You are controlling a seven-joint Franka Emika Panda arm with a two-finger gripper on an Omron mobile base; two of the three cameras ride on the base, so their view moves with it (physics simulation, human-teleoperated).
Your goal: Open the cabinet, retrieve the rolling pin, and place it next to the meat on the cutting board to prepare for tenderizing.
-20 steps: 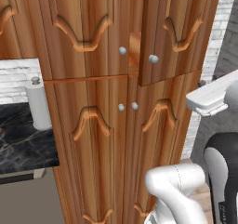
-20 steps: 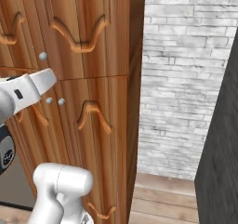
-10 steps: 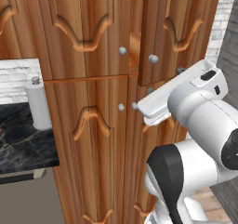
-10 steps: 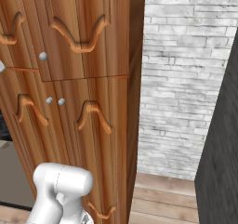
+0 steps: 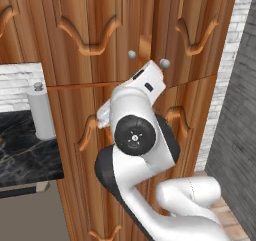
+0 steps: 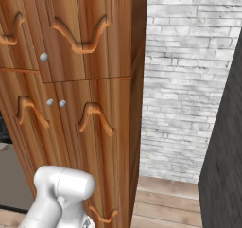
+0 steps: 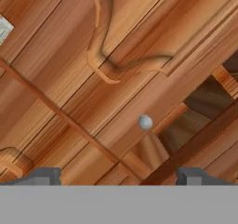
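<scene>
Reddish-brown wood takes up most of each frame: the tall cabinet (image 5: 90, 30) with carved wavy-arch panels, a white brick wall to its right, and a dark marble counter (image 5: 25, 155) holding a white paper towel roll (image 5: 41, 112) at the left edge of the left base view.

One of the upper double doors (image 5: 192, 32) stands slightly ajar, and a dark gap shows beside it in the hand view, at the right of the frame. A small round silver knob (image 7: 146, 122) on the other, closed upper door (image 7: 153, 37) sits just above and between the two dark fingertips (image 7: 44, 175) at the bottom of the hand view, a little right of centre. The coming grasp likely turns on this: the knob lies straight ahead of the gripper (image 7: 118, 179), slightly toward the gap side.

The fingers stand wide apart and hold nothing.

In the left base view the white arm (image 5: 135, 135) rises from the lower right, folds at its dark elbow joint in mid-frame, and points its wrist up toward the two upper knobs (image 5: 132, 55).

Neither the rolling pin nor the cutting board can be seen; the pin is presumably behind these doors.
</scene>
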